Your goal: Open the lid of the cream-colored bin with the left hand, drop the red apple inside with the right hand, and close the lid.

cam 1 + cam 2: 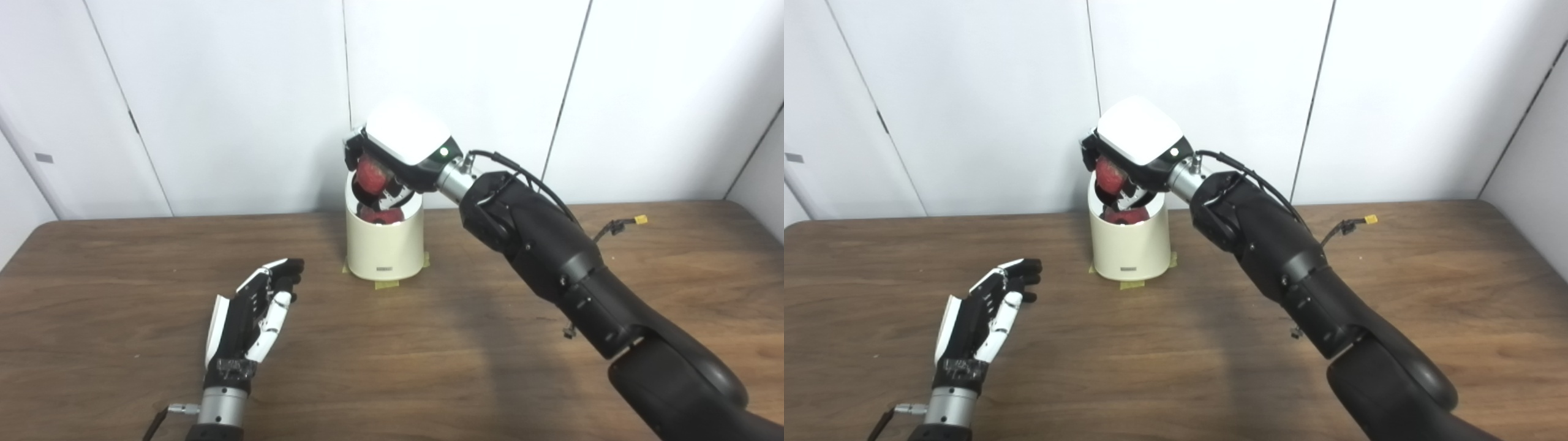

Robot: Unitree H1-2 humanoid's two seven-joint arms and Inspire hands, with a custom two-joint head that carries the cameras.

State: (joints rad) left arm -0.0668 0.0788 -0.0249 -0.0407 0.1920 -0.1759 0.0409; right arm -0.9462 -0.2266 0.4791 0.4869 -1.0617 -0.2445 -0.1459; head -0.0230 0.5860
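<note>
Since the bin stood at the far middle of the wooden table [551,380], the largest thing in play was the right arm, which reached in from the lower right and stretched diagonally across the tabletop to bring its hand over the bin's mouth. The cream-colored bin [384,248] stood upright on small tabs of yellowish tape [386,284], its mouth open and its shiny inner wall throwing back a red reflection; the lid itself could not be made out behind the hand. The right hand [401,160] hung just above the rim, its white back turned up, its fingers curled around the red apple [375,174], which sat above the opening and not yet inside. The left hand [257,309] rested well apart from the bin at the near left, palm turned inward, fingers together and half curled and holding nothing. The step in hand looked to be the drop, and doing it well probably meant centring the apple over the opening before letting go, lowering it close to the rim so it would not bounce off the edge, and spreading the fingers evenly so the fruit fell straight. The hand would then want to lift clear upward rather than sideways, lest it knock the light bin off its tape. With the left hand away from the bin, closing the lid appeared to be what remained afterwards.
</note>
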